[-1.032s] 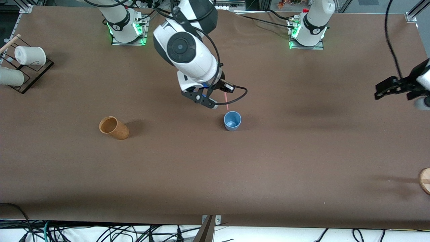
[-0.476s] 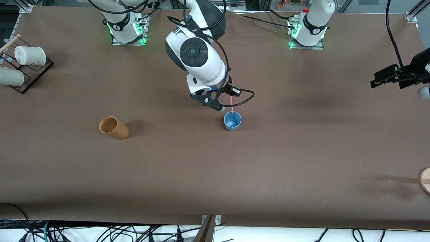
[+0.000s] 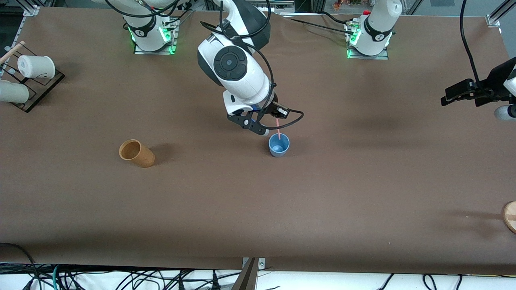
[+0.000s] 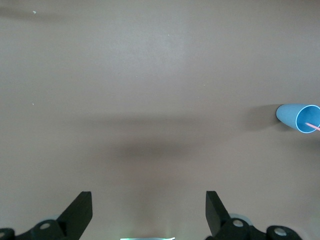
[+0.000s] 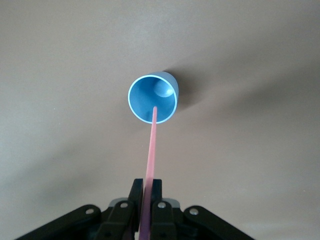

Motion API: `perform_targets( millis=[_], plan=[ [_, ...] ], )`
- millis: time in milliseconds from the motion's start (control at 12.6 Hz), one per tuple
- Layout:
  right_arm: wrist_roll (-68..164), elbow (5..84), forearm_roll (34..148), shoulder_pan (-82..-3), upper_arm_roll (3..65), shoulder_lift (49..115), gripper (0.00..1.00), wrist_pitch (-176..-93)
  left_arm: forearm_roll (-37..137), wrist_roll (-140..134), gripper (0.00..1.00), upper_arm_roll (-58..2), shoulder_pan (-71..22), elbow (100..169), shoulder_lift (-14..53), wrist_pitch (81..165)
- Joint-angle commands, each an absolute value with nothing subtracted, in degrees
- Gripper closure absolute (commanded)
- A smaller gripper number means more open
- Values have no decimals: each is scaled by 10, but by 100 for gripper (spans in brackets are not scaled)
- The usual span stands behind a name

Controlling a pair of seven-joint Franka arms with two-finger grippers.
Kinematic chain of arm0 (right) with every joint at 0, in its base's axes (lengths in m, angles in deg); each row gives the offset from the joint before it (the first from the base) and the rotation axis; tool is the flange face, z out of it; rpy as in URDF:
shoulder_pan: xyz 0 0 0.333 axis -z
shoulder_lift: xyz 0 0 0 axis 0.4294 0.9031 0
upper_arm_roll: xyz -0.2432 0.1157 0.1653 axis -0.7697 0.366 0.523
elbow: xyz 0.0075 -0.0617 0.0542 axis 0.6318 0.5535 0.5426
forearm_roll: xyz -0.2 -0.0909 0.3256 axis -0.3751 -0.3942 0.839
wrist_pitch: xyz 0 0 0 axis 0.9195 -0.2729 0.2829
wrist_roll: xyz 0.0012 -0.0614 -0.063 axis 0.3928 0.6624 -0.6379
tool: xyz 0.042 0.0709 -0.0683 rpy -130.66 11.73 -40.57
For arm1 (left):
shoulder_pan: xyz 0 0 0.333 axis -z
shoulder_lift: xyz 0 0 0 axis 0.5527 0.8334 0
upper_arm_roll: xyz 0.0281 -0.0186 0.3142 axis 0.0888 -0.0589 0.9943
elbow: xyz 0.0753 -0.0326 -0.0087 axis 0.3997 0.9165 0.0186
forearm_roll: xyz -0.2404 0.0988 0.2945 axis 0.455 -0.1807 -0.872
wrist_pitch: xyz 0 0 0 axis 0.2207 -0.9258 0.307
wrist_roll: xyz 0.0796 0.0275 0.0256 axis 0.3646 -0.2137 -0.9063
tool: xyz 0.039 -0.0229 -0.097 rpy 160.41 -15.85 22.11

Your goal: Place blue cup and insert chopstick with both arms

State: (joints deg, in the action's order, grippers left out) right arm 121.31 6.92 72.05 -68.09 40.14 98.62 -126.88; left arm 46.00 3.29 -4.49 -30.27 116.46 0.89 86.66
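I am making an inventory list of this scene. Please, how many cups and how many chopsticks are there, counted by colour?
Blue cups: 1, the blue cup
Tan-brown cups: 1, the tan-brown cup
White cups: 2, on the wire rack: one, another
Pink chopsticks: 1, the chopstick
Total: 5

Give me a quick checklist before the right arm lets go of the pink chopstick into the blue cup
1. Blue cup upright on the table, mouth open: ok.
2. Chopstick clamped in the right claw: ok, fingers shut on it.
3. Chopstick tip inside the cup's rim: ok, the right wrist view shows the tip within the opening; how deep, cannot tell.
4. Chopstick lined up over the cup's middle: ok.
5. Left claw out of the way: ok, open over bare table toward the left arm's end, waiting.
6. Tan cup apart from the blue cup: ok, it stands toward the right arm's end.
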Motion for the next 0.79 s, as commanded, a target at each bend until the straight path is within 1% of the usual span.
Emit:
perform_targets(
  millis=[0,79,159,476,635,714],
  plan=[
    [1220,43,704,-687,397,1009,63,-1280,471,25,0,-47,-299,1175,-1,870],
    [1218,43,698,-685,397,1009,17,-1284,472,26,0,-48,-299,1174,-1,870],
    [1217,43,694,-679,398,1007,0,-1280,472,26,0,-48,-299,1175,-1,870],
    [1193,44,692,-616,404,969,0,-1243,472,27,0,-48,-299,1171,4,870],
    [1132,58,688,-581,403,934,0,-1216,472,26,0,-48,-299,1171,5,870],
    [1091,84,677,-555,403,904,0,-1195,472,26,0,-48,-299,1171,5,870]
  ],
)
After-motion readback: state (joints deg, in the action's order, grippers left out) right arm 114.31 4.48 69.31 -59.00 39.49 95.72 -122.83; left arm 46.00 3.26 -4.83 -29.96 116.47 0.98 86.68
